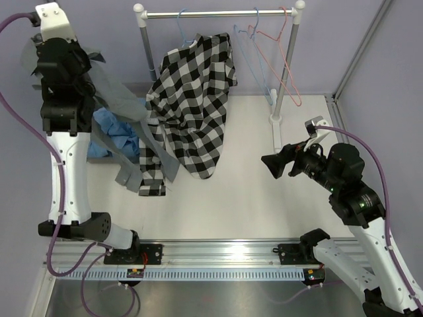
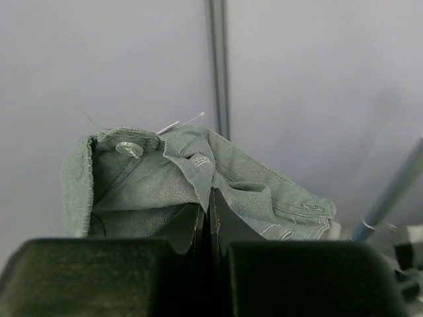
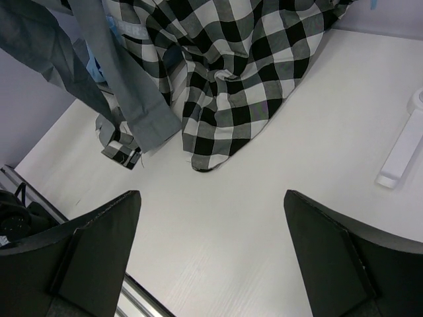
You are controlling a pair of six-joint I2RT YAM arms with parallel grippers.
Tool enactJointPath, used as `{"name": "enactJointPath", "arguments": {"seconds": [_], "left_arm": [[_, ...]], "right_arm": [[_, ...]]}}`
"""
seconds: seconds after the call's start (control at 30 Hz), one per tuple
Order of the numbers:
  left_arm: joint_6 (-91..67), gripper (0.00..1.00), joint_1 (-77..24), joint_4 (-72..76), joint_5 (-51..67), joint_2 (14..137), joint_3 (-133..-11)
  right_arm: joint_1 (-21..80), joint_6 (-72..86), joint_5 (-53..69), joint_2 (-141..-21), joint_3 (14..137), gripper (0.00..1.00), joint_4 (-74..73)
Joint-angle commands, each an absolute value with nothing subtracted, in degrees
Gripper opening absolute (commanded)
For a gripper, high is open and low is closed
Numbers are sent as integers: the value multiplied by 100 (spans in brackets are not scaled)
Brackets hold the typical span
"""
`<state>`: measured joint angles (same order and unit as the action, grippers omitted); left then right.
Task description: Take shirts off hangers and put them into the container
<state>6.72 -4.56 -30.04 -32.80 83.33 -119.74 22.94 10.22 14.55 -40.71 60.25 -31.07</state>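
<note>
My left gripper (image 2: 210, 198) is raised at the far left and shut on the collar of the grey shirt (image 1: 115, 92), whose button (image 2: 129, 148) shows just past the fingers. The shirt trails down over the light blue shirt (image 1: 112, 132) heaped in the grey container. The black-and-white checked shirt (image 1: 195, 99) hangs from a light blue hanger (image 1: 184, 26), its hem and one sleeve resting on the table. An empty light blue hanger (image 1: 254, 59) and a pink-red hanger (image 1: 289, 66) hang at the rack's right end. My right gripper (image 1: 272, 165) hovers open over bare table, empty. The container is partly hidden.
The silver rack bar (image 1: 218, 13) stands on two posts; the right post (image 1: 287, 66) has a white foot (image 3: 403, 152) on the table. A metal rail (image 1: 218, 254) runs along the near edge. Pale lavender-grey walls close in the back and sides.
</note>
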Motion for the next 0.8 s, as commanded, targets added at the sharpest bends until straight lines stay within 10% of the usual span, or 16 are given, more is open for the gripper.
{"name": "enactJointPath", "arguments": {"seconds": [0.0,0.77], "left_arm": [[290,0,0,-2357,-2181,8507,-11910],[-333,11,633,-1081,-932,11549,-9580]], "right_arm": [[2294,1063,1617,-4078,5977,100,-2830],[2355,1020,1565,-4342,5933,99,-2847]]}}
